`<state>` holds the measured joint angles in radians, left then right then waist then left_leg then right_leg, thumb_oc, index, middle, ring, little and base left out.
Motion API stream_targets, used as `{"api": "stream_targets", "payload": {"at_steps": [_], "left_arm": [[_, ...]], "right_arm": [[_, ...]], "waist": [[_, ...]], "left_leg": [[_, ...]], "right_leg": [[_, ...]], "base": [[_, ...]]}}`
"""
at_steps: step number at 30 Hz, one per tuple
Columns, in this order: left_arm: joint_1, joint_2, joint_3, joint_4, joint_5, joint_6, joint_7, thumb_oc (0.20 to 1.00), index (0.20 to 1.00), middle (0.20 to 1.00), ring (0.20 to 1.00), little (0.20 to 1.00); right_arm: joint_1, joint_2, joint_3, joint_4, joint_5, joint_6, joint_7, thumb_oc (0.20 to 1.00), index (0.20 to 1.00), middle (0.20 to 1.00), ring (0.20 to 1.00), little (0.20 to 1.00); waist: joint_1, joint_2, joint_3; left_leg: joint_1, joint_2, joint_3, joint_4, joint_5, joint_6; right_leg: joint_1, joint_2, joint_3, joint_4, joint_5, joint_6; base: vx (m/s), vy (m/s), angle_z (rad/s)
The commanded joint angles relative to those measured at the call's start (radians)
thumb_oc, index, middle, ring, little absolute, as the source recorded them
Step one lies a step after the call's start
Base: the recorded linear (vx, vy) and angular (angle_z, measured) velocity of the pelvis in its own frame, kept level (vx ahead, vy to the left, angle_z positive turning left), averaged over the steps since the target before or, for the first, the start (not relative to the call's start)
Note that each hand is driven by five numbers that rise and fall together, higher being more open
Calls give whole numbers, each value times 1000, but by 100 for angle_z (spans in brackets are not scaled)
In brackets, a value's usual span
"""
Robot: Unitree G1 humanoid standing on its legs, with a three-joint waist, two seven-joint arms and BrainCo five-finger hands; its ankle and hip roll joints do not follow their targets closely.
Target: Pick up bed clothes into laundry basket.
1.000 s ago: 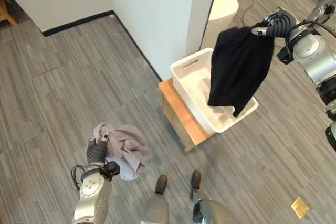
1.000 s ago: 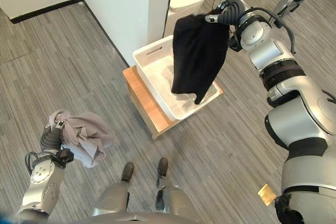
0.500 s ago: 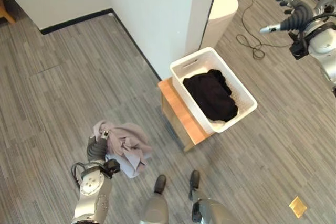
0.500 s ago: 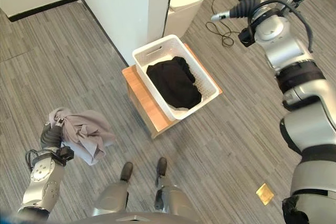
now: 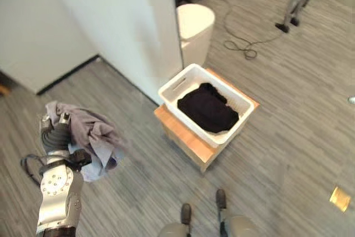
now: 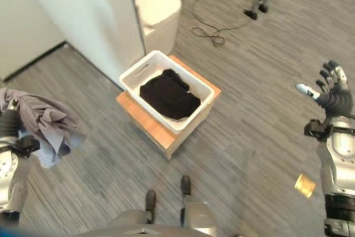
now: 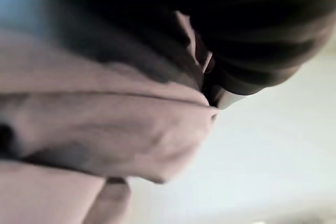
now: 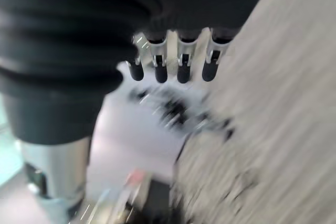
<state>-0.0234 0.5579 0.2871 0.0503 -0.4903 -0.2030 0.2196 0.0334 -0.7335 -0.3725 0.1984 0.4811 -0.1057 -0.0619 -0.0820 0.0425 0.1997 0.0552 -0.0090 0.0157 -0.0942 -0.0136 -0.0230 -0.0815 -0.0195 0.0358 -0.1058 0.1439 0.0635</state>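
A white laundry basket (image 5: pixel 171 87) stands on a low wooden stand (image 5: pixel 186 139) beside a white wall. A black garment (image 5: pixel 206 109) lies inside it. My left hand (image 5: pixel 55 134), raised at the lower left, is shut on a bundle of grey-pink clothes (image 5: pixel 95 133) that hangs over and beside it; the same cloth (image 7: pixel 94 129) covers the hand in the left wrist view. My right hand (image 6: pixel 331 90) is far to the right of the basket, over the floor, open with fingers spread and nothing in it. Its straight fingers (image 8: pixel 157 68) show in the right wrist view.
A cream round bin (image 5: pixel 194 26) stands behind the basket, next to the wall. A black cord (image 5: pixel 238 43) loops on the floor beyond it. A small yellow square (image 5: pixel 338 198) lies on the floor at the lower right. Wood-look floor spreads all around the stand.
The camera has shifted, so the basket now sits lower and more central. My right hand has swung away from above the basket to the far right. The left hand still holds its bundle.
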Motion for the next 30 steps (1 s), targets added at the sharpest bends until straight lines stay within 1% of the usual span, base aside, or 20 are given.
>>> {"api": "stream_targets", "payload": {"at_steps": [1, 2, 3, 4, 5, 6, 7, 8, 10, 11, 12, 13, 16, 17, 18, 19, 25, 26, 27, 30], "left_arm": [[-51, 103, -27, 8, 44, -57, -19, 200, 200, 200, 200, 200], [-77, 136, -35, 20, 48, -52, -25, 200, 200, 200, 200, 200], [-82, 142, -39, 25, 46, -54, -25, 200, 200, 200, 200, 200], [-152, 234, -67, 79, 46, -48, -28, 200, 200, 200, 200, 200], [-209, 320, -97, 130, 58, -38, -37, 200, 200, 200, 200, 200], [-215, 323, -102, 135, 56, -40, -37, 200, 200, 200, 200, 200], [-304, 395, -167, 214, -17, -44, -59, 200, 200, 200, 200, 200], [-338, 409, -197, 250, -49, -38, -67, 200, 200, 200, 200, 200], [-454, 449, -293, 364, -123, -24, -89, 200, 200, 200, 200, 200], [-516, 465, -342, 414, -154, -23, -102, 200, 200, 200, 200, 200], [-553, 483, -369, 442, -171, -17, -112, 200, 200, 200, 200, 200], [-606, 513, -412, 498, -169, -6, -128, 200, 200, 200, 200, 200], [-735, 559, -513, 608, -166, 2, -161, 200, 200, 200, 200, 200], [-762, 569, -534, 634, -158, 6, -167, 200, 200, 200, 200, 200], [-776, 569, -546, 641, -160, 5, -168, 200, 200, 200, 200, 200], [-820, 574, -572, 673, -157, 3, -183, 200, 200, 200, 200, 200], [-948, 554, -647, 736, -182, 3, -211, 200, 200, 200, 200, 200], [-956, 553, -653, 739, -183, 3, -211, 200, 200, 200, 200, 200], [-1005, 544, -695, 749, -187, 1, -218, 200, 200, 200, 200, 200], [-1074, 535, -738, 750, -199, -9, -218, 200, 200, 200, 200, 200]], "right_arm": [[-27, 32, 30, 4, -32, -32, -22, 1000, 1000, 1000, 1000, 1000], [-7, 64, 35, 2, -32, -29, -19, 1000, 1000, 1000, 1000, 1000], [-4, 70, 31, -3, -33, -27, -20, 1000, 1000, 1000, 1000, 1000], [21, 112, 46, -17, -25, -23, -11, 1000, 1000, 1000, 1000, 1000], [27, 135, 59, -14, -13, -26, -12, 1000, 1000, 1000, 1000, 1000], [27, 138, 57, -14, -14, -26, -12, 1000, 1000, 1000, 1000, 1000], [33, 171, 89, -13, 1, -25, -8, 1000, 1000, 1000, 1000, 1000], [33, 183, 104, -10, 11, -24, -7, 1000, 1000, 1000, 1000, 1000], [28, 207, 146, 12, 32, -22, -12, 1000, 1000, 1000, 1000, 1000], [28, 220, 156, 14, 38, -19, -11, 1000, 1000, 1000, 1000, 1000], [32, 227, 173, 17, 40, -16, -8, 1000, 1000, 1000, 1000, 1000], [37, 231, 187, 15, 40, -13, -5, 1000, 1000, 1000, 1000, 1000], [48, 249, 197, 27, 52, -15, 0, 1000, 1000, 1000, 1000, 1000], [50, 255, 202, 30, 56, -17, 0, 1000, 1000, 1000, 1000, 1000], [50, 258, 199, 30, 56, -17, -1, 1000, 1000, 1000, 1000, 1000], [58, 266, 205, 41, 62, -20, -1, 1000, 1000, 1000, 1000, 1000], [72, 289, 208, 48, 77, -31, 5, 1000, 1000, 1000, 1000, 1000], [72, 291, 206, 47, 77, -31, 5, 1000, 1000, 1000, 1000, 1000], [72, 288, 211, 54, 79, -34, 6, 1000, 1000, 1000, 1000, 1000], [64, 291, 221, 65, 80, -34, 4, 1000, 1000, 1000, 1000, 1000]], "waist": [[4, -40, -60], [-7, -32, -65], [-3, -36, -64], [-23, -22, -70], [-34, -13, -70], [-32, -15, -72], [-47, 3, -76], [-56, 11, -77], [-75, 32, -76], [-78, 38, -74], [-89, 49, -73], [-102, 61, -71], [-122, 85, -63], [-132, 94, -60], [-128, 92, -60], [-143, 104, -53], [-179, 136, -34], [-176, 135, -35], [-190, 153, -24], [-199, 176, -14]], "left_leg": [[-42, 16, 24, 7, 0, -28], [-38, 17, 32, 7, -2, -29], [-38, 17, 33, 7, -2, -29], [-33, 18, 42, 7, -1, -31], [-33, 18, 49, 7, 7, -33], [-32, 18, 48, 7, 1, -33], [-33, 19, 53, 7, 3, -35], [-32, 19, 55, 7, 5, -36], [-31, 18, 61, 7, 8, -38], [-31, 18, 65, 7, 9, -39], [-30, 17, 71, 7, 10, -40], [-30, 16, 78, 7, 11, -42], [-34, 18, 98, 7, 15, -47], [-36, 19, 105, 7, 16, -48], [-36, 19, 106, 7, 16, -48], [-39, 19, 117, 7, 16, -50], [-48, 20, 139, 7, 19, -55], [-49, 20, 139, 7, 19, -55], [-56, 19, 142, 7, 21, -57], [-64, 16, 142, 7, 25, -59]], "right_leg": [[67, -83, -78, 19, -115, 79], [68, -82, -72, 19, -115, 79], [68, -82, -71, 19, -115, 79], [69, -80, -62, 19, -113, 80], [67, -79, -58, 19, -104, 80], [68, -79, -58, 19, -111, 81], [67, -80, -55, 19, -109, 84], [66, -80, -52, 19, -109, 84], [63, -81, -46, 19, -105, 86], [63, -82, -42, 19, -104, 87], [60, -82, -38, 19, -103, 88], [56, -82, -34, 19, -100, 89], [45, -82, -21, 19, -94, 93], [41, -82, -17, 19, -92, 95], [40, -82, -16, 19, -92, 95], [30, -80, -7, 19, -90, 97], [11, -78, 10, 19, -89, 100], [11, -78, 10, 19, -89, 100], [1, -81, 12, 19, -88, 101], [-8, -82, 14, 19, -88, 100]], "base": [[25, -9, -21], [12, -11, -30], [13, -11, -27], [-28, -26, -28], [-4, -23, -10], [-8, -31, -15], [20, -19, -5], [-10, -32, -2], [0, 0, 0], [1, -10, -6], [2, 0, -10], [0, -8, -10], [1, 2, -8], [1, -10, -23], [2, -1, -30], [12, -2, -35], [14, -9, -9], [4, -17, -8], [5, -19, -6], [8, -4, 2]]}}
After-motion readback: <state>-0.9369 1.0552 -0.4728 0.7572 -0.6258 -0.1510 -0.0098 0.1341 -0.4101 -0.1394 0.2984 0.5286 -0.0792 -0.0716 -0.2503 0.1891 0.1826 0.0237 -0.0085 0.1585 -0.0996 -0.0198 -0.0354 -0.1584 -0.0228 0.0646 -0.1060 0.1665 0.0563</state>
